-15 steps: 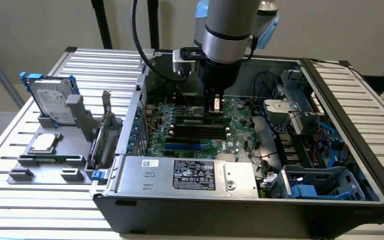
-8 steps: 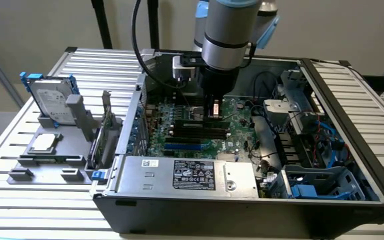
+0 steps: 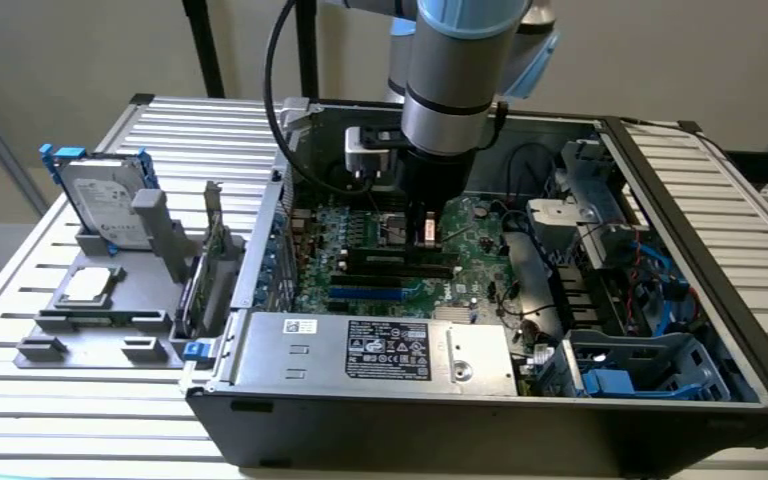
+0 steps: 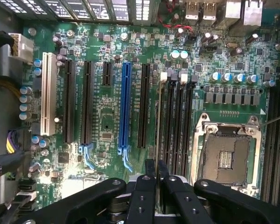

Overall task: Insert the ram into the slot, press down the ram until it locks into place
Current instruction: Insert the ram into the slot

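We hold the ram point(image 4: 159, 126) edge-on over the slot point(image 4: 164, 77) for alignment, gripper point(image 4: 157, 164) clamped on it, twelve o'clock from the power supply point(image 3: 357, 345) in the exterior view.

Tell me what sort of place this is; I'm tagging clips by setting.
Likely a robotics lab bench: an opened computer case lies on a slatted metal table, a hard drive stands in a grey fixture, and a robot arm reaches inside.
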`<action>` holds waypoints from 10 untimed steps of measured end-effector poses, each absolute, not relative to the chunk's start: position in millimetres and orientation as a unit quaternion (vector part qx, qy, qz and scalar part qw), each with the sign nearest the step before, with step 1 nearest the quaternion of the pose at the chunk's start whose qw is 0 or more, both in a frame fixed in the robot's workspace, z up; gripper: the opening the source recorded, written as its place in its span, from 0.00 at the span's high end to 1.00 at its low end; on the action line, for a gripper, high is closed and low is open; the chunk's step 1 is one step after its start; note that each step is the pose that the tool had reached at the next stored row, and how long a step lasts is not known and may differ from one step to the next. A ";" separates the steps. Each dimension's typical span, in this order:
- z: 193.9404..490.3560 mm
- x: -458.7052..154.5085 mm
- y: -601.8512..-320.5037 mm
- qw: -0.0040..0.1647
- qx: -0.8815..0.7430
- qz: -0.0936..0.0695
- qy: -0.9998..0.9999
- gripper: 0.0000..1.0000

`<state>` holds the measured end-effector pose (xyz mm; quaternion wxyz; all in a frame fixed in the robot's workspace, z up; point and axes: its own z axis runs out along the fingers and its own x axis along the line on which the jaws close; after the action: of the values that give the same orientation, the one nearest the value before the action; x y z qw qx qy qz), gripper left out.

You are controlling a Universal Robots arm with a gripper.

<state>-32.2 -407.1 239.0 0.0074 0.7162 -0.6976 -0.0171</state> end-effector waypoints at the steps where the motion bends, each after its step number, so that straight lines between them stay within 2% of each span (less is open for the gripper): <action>1: 238.1 -32.2 -407.1 0.007 0.716 -0.017 -0.698 0.87; 10: 236.1 -32.9 -406.6 0.007 0.716 -0.017 -0.698 0.87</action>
<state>-32.9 -406.6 236.1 0.0067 0.7162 -0.6976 -0.0166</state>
